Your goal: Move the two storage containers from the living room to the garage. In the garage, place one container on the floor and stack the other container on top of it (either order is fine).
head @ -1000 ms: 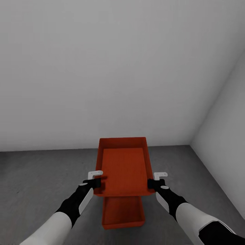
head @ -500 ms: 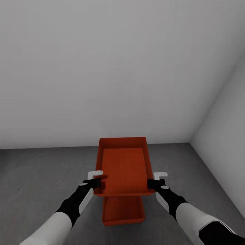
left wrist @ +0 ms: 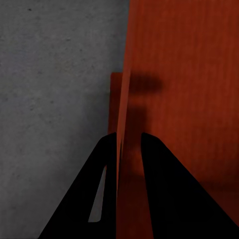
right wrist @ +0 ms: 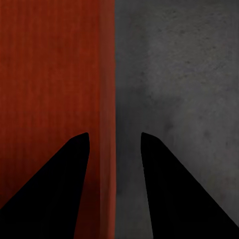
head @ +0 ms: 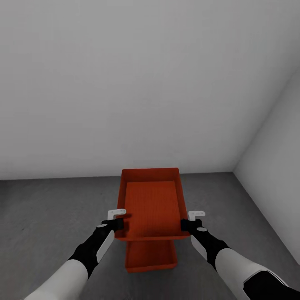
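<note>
**benchbot_42:** Garage corner, plain grey-white walls (head: 125, 83) meeting over the dark mottled concrete floor (head: 46, 216). So where are the bins at?

**r1_fan:** One red-orange storage container (head: 152, 206) is up in the air between the two arms, long side running away from the robot, open top facing up. The second container (head: 151, 255) sits on the floor right under it, its near end poking out below the held one's near edge. From the head view I can't tell if the two touch or if there's a gap.

**benchbot_42:** And the end effectors?

**r1_fan:** Left end effector (head: 121, 221) is clamped on the held bin's left wall, near the corner closest to the robot. In the left wrist view you see the thin orange wall running between the two dark fingers (left wrist: 164, 189), one inside the bin and one outside, with grey floor off to the outer side. Right end effector (head: 186, 222) does the same on the right wall: in its wrist view the rim (right wrist: 107, 149) sits between the fingers (right wrist: 174, 189), orange interior one side, concrete the other.

**benchbot_42:** Level?

**r1_fan:** Looks about level, both grips at matching height.
</note>
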